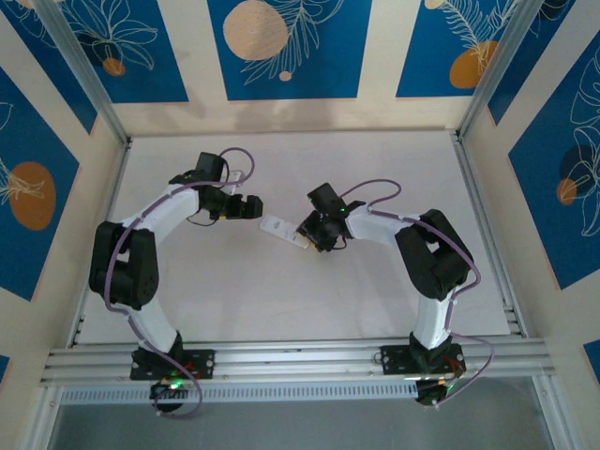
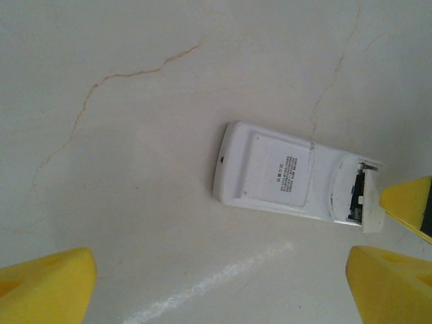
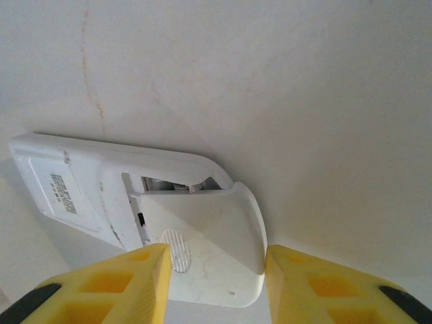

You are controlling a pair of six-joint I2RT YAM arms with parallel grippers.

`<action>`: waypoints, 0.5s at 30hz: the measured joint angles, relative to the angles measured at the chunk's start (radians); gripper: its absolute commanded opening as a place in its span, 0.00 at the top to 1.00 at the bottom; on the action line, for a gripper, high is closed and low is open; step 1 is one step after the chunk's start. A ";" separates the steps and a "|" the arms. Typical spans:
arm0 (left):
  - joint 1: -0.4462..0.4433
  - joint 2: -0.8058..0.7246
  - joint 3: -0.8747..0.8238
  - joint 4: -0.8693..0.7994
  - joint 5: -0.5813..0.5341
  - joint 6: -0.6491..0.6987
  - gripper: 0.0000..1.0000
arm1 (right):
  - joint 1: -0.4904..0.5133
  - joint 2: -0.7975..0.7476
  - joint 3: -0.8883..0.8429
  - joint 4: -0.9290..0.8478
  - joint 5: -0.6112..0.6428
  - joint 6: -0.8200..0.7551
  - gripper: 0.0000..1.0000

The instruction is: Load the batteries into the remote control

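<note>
Likely refitting cover [image 3: 209,229] over batteries [image 3: 163,182] | right gripper [image 3: 212,270] clamping cover | left gripper [image 2: 219,287] gaping | next: sliding cover far-left along remote control [image 3: 74,169]

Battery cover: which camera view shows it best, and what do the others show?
Right wrist: the cover lies large between the yellow fingers, part-slid on the remote. Left wrist shows it small; top external, too small to tell.

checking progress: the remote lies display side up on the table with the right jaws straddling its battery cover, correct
Not quite. The remote lies back side up, not display side up: the left wrist view shows its printed label. The right jaws do straddle its battery cover.
</note>
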 measured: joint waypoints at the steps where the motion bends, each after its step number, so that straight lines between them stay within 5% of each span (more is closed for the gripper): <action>1: 0.000 0.005 0.001 0.000 0.000 0.000 0.05 | 0.000 0.003 0.000 0.003 -0.002 0.000 0.58; 15: 0.000 0.012 0.005 -0.004 0.000 0.000 0.05 | -0.008 0.021 0.018 -0.016 0.008 -0.001 0.60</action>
